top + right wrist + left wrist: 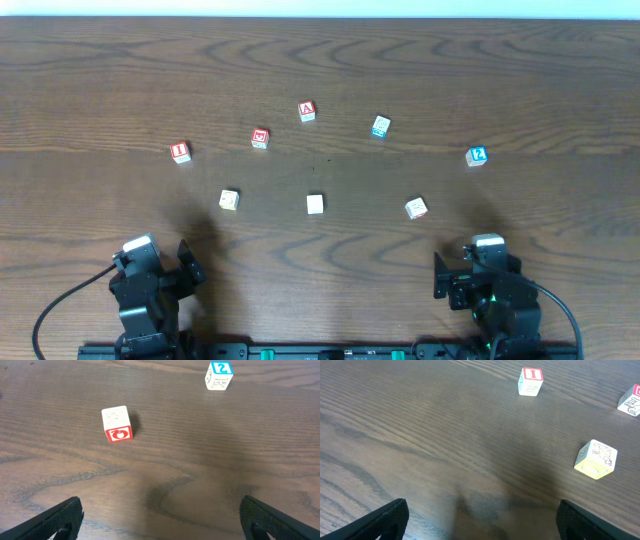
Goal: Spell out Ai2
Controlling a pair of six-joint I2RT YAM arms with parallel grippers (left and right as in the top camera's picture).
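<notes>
Lying in a loose ring on the wooden table, eight small cubes sit well apart from one another. Taking the ring's middle as the dial, the A block, a red letter in a red frame on white, is at 12 o'clock. The I block, marked the same way in red, is at 9 o'clock. The 2 block, a blue numeral in a blue frame, is at 3 o'clock.

Between them lie a red-faced block at 11 o'clock and a pale blue block at 1 o'clock. Nearer the arms are a yellow-edged block at 7 o'clock, a white block at 6 o'clock and a block with a red picture at 5 o'clock.

The left gripper sits low at 7 o'clock, jaws spread wide, holding and touching nothing. The right gripper, low at 5 o'clock, is likewise spread wide, empty and clear of every cube.
</notes>
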